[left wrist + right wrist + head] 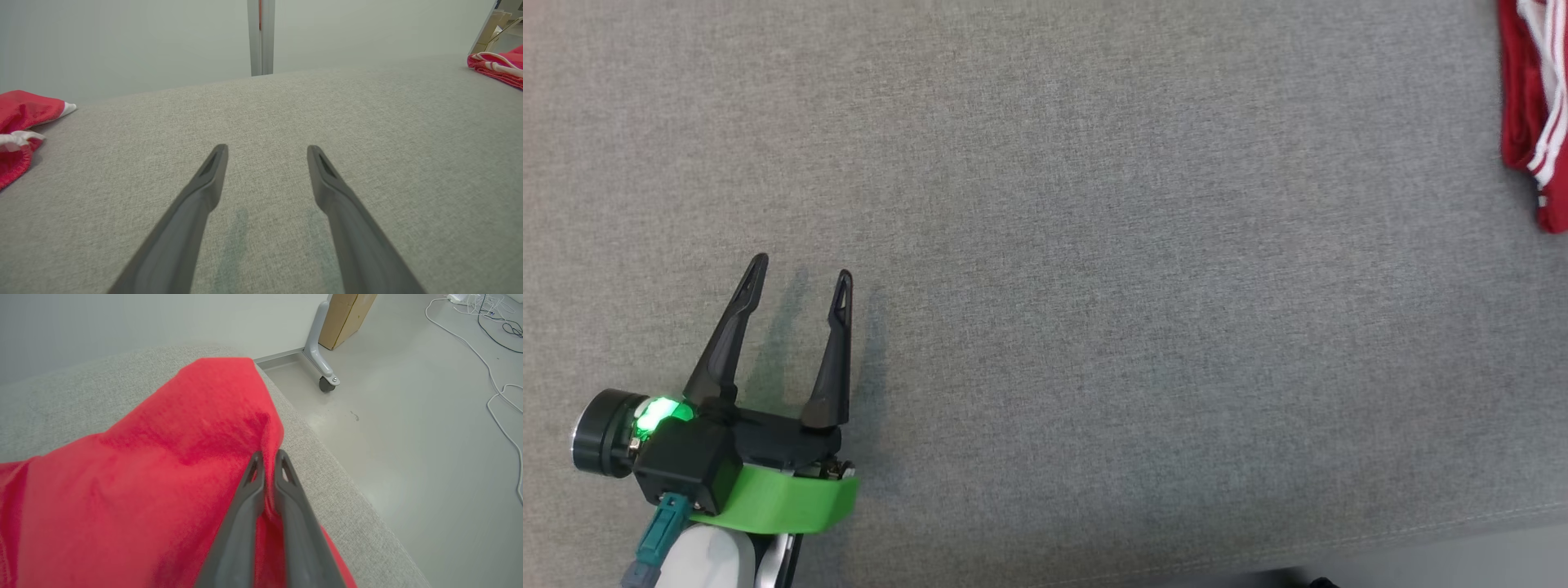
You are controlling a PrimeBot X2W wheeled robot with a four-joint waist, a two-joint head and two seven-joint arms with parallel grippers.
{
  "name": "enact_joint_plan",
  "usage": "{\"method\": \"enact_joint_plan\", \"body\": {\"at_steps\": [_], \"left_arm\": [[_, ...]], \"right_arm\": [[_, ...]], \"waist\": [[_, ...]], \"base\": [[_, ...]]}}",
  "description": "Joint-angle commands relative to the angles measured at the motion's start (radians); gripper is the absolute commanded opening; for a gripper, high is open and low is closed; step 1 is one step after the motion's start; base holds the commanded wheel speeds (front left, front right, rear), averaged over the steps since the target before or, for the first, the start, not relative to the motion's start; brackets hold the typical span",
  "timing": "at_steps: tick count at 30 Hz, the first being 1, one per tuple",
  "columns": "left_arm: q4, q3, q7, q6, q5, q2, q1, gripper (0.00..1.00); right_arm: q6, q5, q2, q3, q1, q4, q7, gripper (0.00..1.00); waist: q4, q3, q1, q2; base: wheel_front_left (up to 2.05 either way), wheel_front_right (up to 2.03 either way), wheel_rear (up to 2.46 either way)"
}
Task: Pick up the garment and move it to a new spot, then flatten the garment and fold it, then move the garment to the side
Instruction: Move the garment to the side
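1. The garment [1531,106] is red knit cloth with white stripes. In the head view it lies bunched at the table's [1094,286] far right, running off the frame.
2. The table top is grey woven fabric with a fine, even weave, flat and without creases.
3. The left gripper [802,268] hovers low over the bare weave at the lower left. Its two tapered dark fingers are spread wide with nothing between them. A green band wraps its base and a green light glows there.
4. The left wrist view shows the same spread fingers [212,171] casting faint shadows on the weave. The striped garment [496,67] lies far off at the right edge.
5. That view also shows a second red cloth [18,122] with white trim, crumpled at the table's left edge, and a pale upright post [260,36] behind the table.
6. The right wrist view shows the right gripper [269,454] pinched tight on a fold of the garment [163,457] near the table's edge. The cloth rises in a soft, fuzzy peak.
7. Beyond that edge it shows a smooth pale floor [408,457], a wheeled grey leg [325,371], a cardboard box [345,318] and loose white cables [496,400].
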Motion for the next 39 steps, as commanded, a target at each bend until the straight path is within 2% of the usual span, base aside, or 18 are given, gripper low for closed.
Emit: {"method": "enact_joint_plan", "body": {"at_steps": [1, 5, 6, 7, 8, 12, 16, 19, 29, 33, 39], "left_arm": [[-0.006, 0.008, 0.0, -0.003, -0.004, 0.007, 0.008, 1.0], [-0.012, 0.022, 0.0, -0.003, -0.004, 0.002, 0.019, 1.0], [-0.013, 0.025, 0.0, -0.003, -0.004, -0.002, 0.019, 1.0], [-0.013, 0.028, 0.0, -0.003, -0.004, -0.005, 0.018, 1.0], [-0.013, 0.03, 0.0, -0.003, -0.006, -0.009, 0.015, 1.0], [0.0, 0.034, 0.0, -0.003, -0.014, -0.031, 0.011, 1.0], [0.024, 0.041, 0.0, -0.003, -0.024, -0.055, 0.042, 1.0], [0.05, 0.048, 0.0, -0.003, -0.032, -0.071, 0.07, 1.0], [0.129, 0.119, 0.0, 0.001, -0.049, -0.101, 0.201, 1.0], [0.15, 0.139, 0.0, 0.006, -0.056, -0.103, 0.256, 1.0], [0.164, 0.141, 0.0, 0.014, -0.064, -0.104, 0.291, 1.0]], "right_arm": [[-0.002, -0.018, -0.005, -0.017, -0.023, 0.009, -0.011, 0.0], [-0.002, -0.126, -0.023, -0.066, -0.06, 0.03, -0.048, 0.0], [-0.002, -0.16, -0.022, -0.071, -0.064, 0.028, -0.067, 0.39], [-0.002, -0.185, -0.022, -0.08, -0.067, 0.023, -0.083, 0.89], [-0.002, -0.223, -0.018, -0.086, -0.066, 0.016, -0.11, 1.0], [-0.002, -0.299, 0.033, -0.079, -0.061, -0.04, -0.243, 1.0], [-0.002, -0.29, 0.095, -0.026, 0.01, -0.118, -0.374, 1.0], [-0.002, -0.256, 0.153, 0.03, 0.106, -0.211, -0.419, 1.0], [-0.002, -0.127, 0.36, 0.181, 0.647, -0.616, -0.438, 1.0], [-0.002, -0.114, 0.446, 0.231, 0.84, -0.702, -0.438, 1.0], [-0.002, -0.117, 0.517, 0.249, 1.026, -0.769, -0.439, 1.0]], "waist": [[0.024, 0.035, -0.0003, -0.0001], [0.04, 0.032, -0.0003, -0.0001], [0.041, 0.032, -0.0003, -0.0001], [0.041, 0.031, -0.0003, -0.0001], [0.04, 0.027, -0.0003, -0.0001], [0.033, -0.016, -0.0003, -0.0001], [0.021, -0.101, -0.0003, -0.0001], [0.012, -0.189, -0.0003, -0.0001], [-0.013, -0.455, -0.0003, -0.0001], [-0.025, -0.527, -0.0003, -0.0001], [-0.019, -0.568, -0.0003, -0.0001]], "base": [[0.0, 0.0, 0.0], [0.0, 0.0, 0.0], [0.0, 0.0, 0.0], [0.0, 0.0, 0.0], [0.0, 0.0, 0.0], [0.0, 0.0, 0.0], [0.0, 0.0, 0.0], [0.0, 0.0, 0.0], [0.0, 0.0, 0.0], [0.0, 0.0, 0.0], [0.0, 0.0, 0.0]]}}
